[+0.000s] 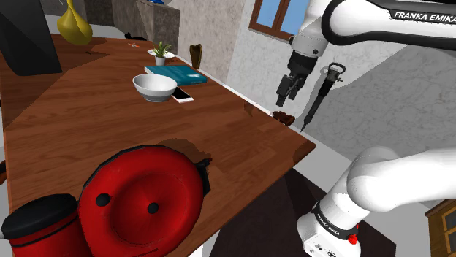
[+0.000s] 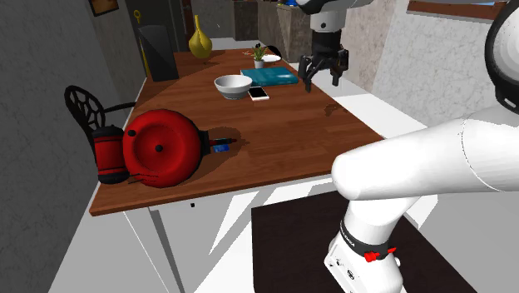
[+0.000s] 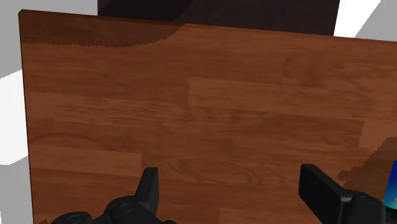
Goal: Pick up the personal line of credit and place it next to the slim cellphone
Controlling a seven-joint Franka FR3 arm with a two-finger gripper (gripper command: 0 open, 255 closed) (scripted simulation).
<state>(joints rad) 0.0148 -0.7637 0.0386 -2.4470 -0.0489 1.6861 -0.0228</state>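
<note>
ok so the card (image 2: 220,147) is tough to spot. It's a tiny blue thing lying flat on the table (image 2: 283,125), tucked just beside the big red kettle (image 2: 162,150) and half in its shadow, toward the edge at the bottom of the second exterior view. In the shoulder view the kettle (image 1: 139,201) sits in front of that spot. The wrist view has a scrap of blue cut off by the frame edge next to one finger, and I can't tell what it is.

The gripper (image 2: 322,79) has its fingers spread wide, with nothing between them and touching nothing. It hangs above the table edge on the second exterior view's right, near the teal book (image 2: 270,76).

The slim white phone (image 2: 259,93) lies flat just beside the white bowl (image 2: 234,86), touching or nearly touching the book's corner, well apart from the card. There's a wide stretch of bare wood between the kettle and the bowl, and more along that right edge.
</note>
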